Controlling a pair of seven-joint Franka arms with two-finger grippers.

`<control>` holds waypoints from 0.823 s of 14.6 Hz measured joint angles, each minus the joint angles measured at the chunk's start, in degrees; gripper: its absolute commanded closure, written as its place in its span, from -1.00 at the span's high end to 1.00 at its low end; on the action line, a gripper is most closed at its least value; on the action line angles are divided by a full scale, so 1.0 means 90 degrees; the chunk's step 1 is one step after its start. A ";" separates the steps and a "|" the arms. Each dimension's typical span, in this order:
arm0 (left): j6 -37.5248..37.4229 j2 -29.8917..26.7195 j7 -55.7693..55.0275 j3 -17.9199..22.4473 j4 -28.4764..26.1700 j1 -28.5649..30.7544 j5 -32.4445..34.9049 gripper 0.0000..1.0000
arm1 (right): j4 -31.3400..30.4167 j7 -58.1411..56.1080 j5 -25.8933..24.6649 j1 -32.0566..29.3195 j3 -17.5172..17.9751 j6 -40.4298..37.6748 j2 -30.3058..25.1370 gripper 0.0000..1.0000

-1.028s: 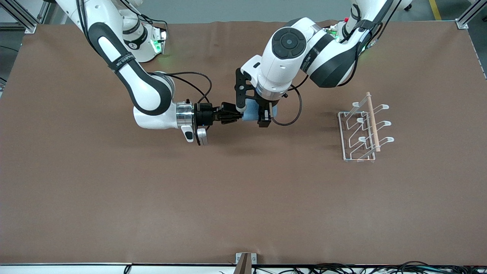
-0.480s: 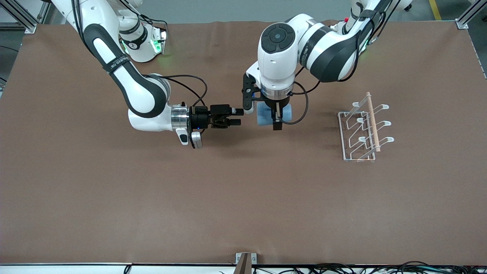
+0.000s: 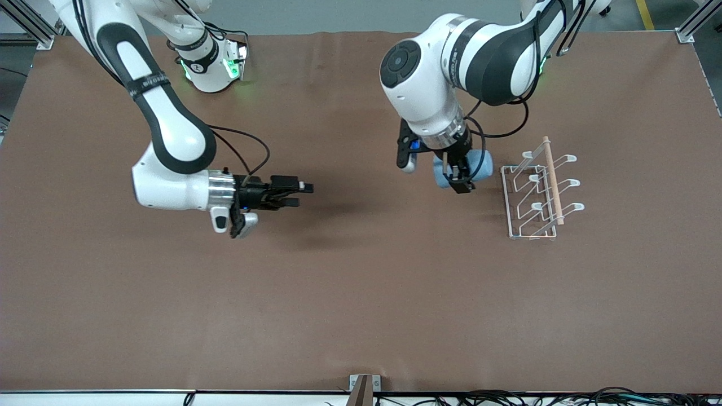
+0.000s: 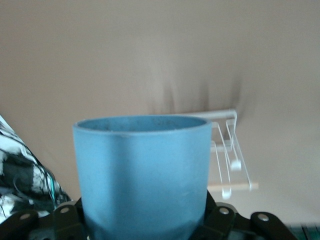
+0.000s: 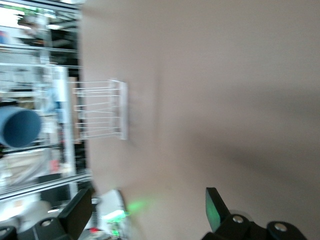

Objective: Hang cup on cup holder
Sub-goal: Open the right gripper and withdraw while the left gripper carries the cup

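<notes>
My left gripper (image 3: pixel 459 175) is shut on the light-blue cup (image 3: pixel 478 167) and holds it on its side in the air, close beside the cup holder (image 3: pixel 540 192). In the left wrist view the cup (image 4: pixel 142 175) fills the middle, its open mouth away from the cup holder (image 4: pixel 227 155). The cup holder is a white wire rack with looped prongs and a wooden dowel (image 3: pixel 553 179) on top, standing toward the left arm's end of the table. My right gripper (image 3: pixel 302 194) is open and empty over the brown table's middle; its wrist view shows the cup (image 5: pixel 19 127) and the cup holder (image 5: pixel 102 110) far off.
The brown table (image 3: pixel 361 293) is bare round the cup holder. The arms' bases stand at the table's edge farthest from the front camera. Cables hang from both wrists.
The right gripper let go of the cup and drew back toward the right arm's end. The left gripper carried the cup over to beside the cup holder.
</notes>
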 measured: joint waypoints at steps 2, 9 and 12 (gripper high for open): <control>-0.0324 0.0041 0.0092 0.0061 -0.0257 0.0083 0.0588 -0.98 | -0.0002 0.0979 -0.1450 -0.0005 -0.0233 -0.0024 -0.0398 1.00; -0.0383 0.0294 0.0101 0.0096 -0.1025 0.0729 0.2123 -0.94 | 0.0076 0.2231 -0.5212 -0.0028 -0.1417 -0.0080 -0.0886 1.00; -0.0381 0.0568 0.0100 0.0098 -0.1174 0.0959 0.2701 -0.92 | 0.0588 0.2251 -0.6244 -0.0041 -0.1790 -0.0882 -0.1156 1.00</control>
